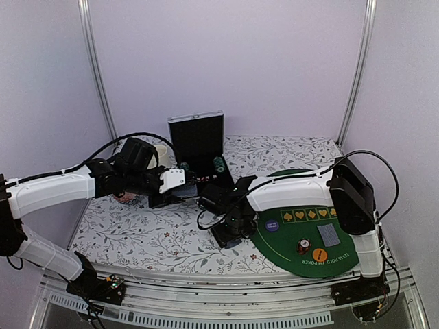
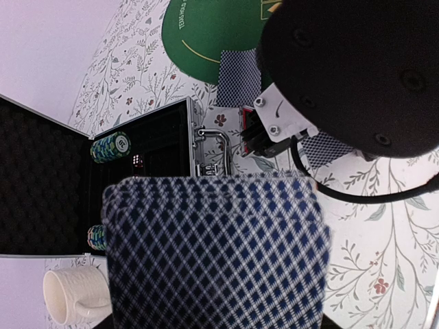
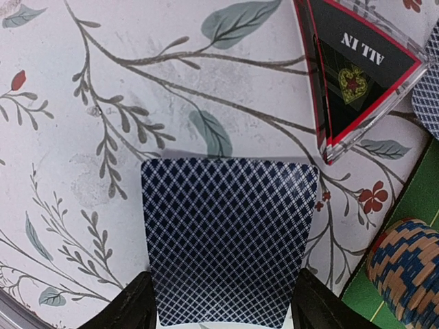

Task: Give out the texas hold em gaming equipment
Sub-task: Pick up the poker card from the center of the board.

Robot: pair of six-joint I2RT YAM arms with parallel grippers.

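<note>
ok so using the green mat (image 1: 285,240) as the reference for everything

The right gripper (image 3: 221,310) is down low over the flowery tablecloth (image 3: 82,103), just off the mat's left edge. There's a single card (image 3: 230,233), back up, right between its fingers (image 3: 130,308). The jaws are spread about as wide as the card, one finger at each long edge. Honestly can't tell if they're pinching it or just sitting alongside it.

Just past that card, also off the mat, is the dark triangular ALL IN marker (image 3: 357,75). A striped chip stack (image 3: 405,271) stands on the mat close to that same edge.

The left gripper (image 1: 180,185) is further out from the mat, over by the open case (image 1: 197,137). It's clamped on a deck of cards (image 2: 216,253) with the jaws roughly halfway in. The deck fills the bottom of its wrist view and hides the fingertips.

Inside the case there are some green striped chips (image 2: 110,146), and the cream mug (image 2: 68,296) is on the side of the case away from the mat.

On the mat itself there's a purple disc (image 1: 272,225) towards the left, an orange disc (image 1: 318,255) near the front rim, and a grey-backed card (image 1: 329,234) over on the right
</note>
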